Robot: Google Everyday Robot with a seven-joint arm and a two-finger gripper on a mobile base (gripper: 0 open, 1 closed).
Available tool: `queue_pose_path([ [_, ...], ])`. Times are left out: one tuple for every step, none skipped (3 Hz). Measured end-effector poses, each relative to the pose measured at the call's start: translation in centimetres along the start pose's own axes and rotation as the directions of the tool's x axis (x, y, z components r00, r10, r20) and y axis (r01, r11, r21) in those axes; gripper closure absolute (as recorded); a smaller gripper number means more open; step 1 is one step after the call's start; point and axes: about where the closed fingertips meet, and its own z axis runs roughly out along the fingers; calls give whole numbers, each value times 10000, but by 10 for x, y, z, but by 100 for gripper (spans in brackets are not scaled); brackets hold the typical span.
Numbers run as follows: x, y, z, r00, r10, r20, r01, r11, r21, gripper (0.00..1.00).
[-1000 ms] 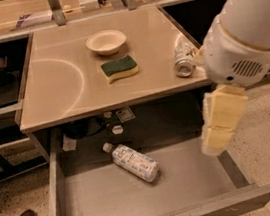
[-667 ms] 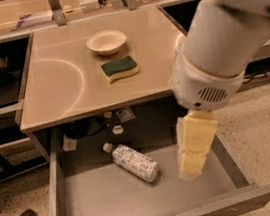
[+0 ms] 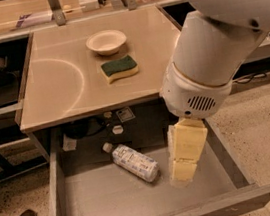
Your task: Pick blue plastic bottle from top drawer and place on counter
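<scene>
Camera view: gripper (image 3: pixel 184 171) hangs tip-down inside top drawer (image 3: pixel 56 202), just right of blue plastic bottle (image 3: pixel 133 162), likely lining up grasp. It holds nothing; how far open, cannot tell. Bottle lies on side, cap rear-left. Tabletop (image 3: pixel 64 75) above is destination.

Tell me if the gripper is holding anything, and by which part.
Nothing is held. The gripper hangs over the top drawer, right of the blue plastic bottle, which lies on its side apart from it.
</scene>
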Motion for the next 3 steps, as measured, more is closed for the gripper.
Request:
queue_pose_path([
  [-28,0,44,9999,103,-68,-104,9999,-105,0],
  [-51,-14,84,9984,561,-63,-561,9984,73,0],
  [-62,-31,121,9953,932,-261,-928,9955,165,0],
])
